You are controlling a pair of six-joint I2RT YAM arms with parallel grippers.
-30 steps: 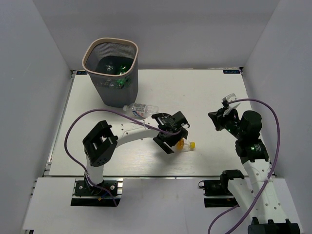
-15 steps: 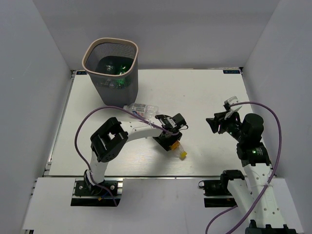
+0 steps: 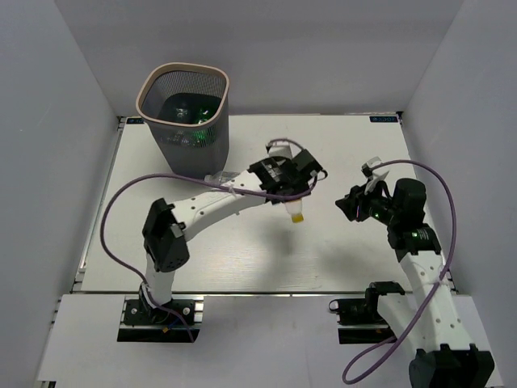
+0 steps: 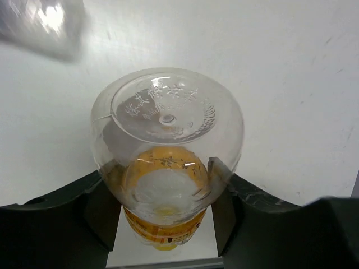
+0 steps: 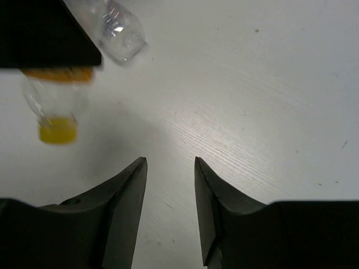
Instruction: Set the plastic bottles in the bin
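**Your left gripper (image 4: 164, 210) is holding a yellow-capped bottle (image 4: 168, 129) over the bench (image 3: 347, 153)**

You are clamping this clear bottle around its orange label. Its base is facing the wrist camera and its yellow cap is pointing down. It is hanging over the middle of the bench, well apart from the bin (image 3: 145, 89) at the far left corner — green bottles (image 3: 190, 109) are showing inside the mesh. A second clear bottle (image 5: 120, 28) is lying on the bench near the bin's base, partly hidden by your left arm. Your right gripper (image 5: 170, 162) is hovering to the right of the held bottle — jaws apart, nothing between them.
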